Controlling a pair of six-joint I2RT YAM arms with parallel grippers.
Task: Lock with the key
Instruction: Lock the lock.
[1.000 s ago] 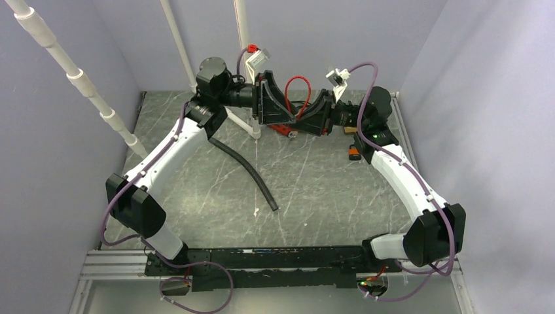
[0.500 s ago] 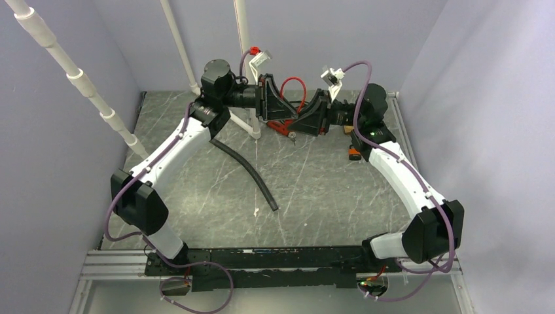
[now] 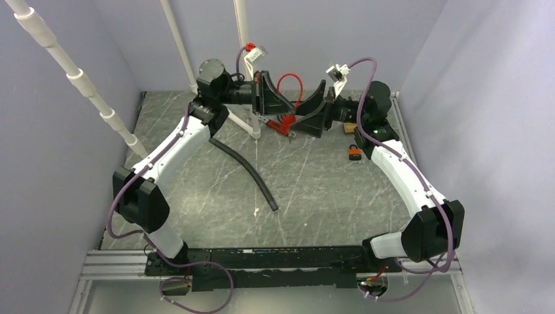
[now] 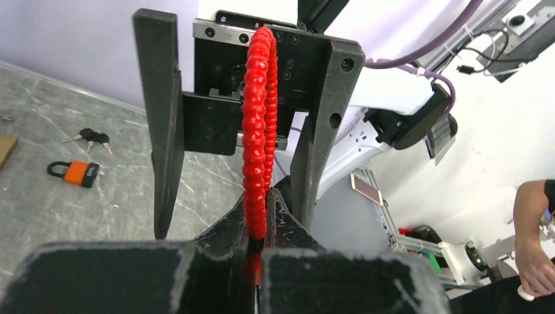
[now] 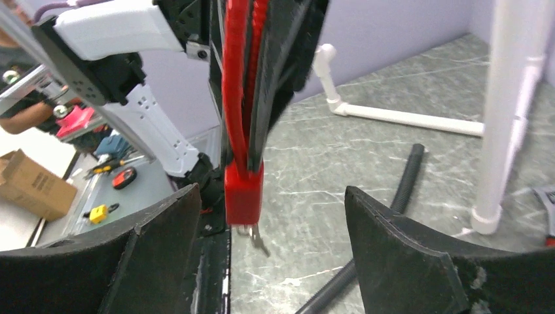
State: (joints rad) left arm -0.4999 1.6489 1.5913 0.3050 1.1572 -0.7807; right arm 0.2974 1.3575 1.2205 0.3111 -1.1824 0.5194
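A red cable lock hangs above the back of the table. Its beaded red cable (image 4: 258, 118) loops up (image 3: 288, 87) and runs into my left gripper (image 4: 262, 219), which is shut on it. The red lock body (image 5: 243, 189) hangs below, blurred, with the key (image 5: 258, 240) in its underside. My right gripper (image 5: 271, 216) stands open around the body, its fingers (image 5: 160, 226) well apart and touching nothing. In the top view the left gripper (image 3: 266, 98) and right gripper (image 3: 313, 112) face each other, with the lock body (image 3: 283, 124) between them.
An orange padlock (image 3: 354, 152) lies on the table by the right arm, with loose keys (image 4: 89, 137) close to it. A black corrugated hose (image 3: 252, 173) lies mid-table. White pipes (image 3: 244, 39) stand at the back and left, one foot (image 5: 399, 116) running along the table.
My left gripper has shut on the red cable. My right gripper has opened and let go of the lock. Both wrists have stayed at about the same height.
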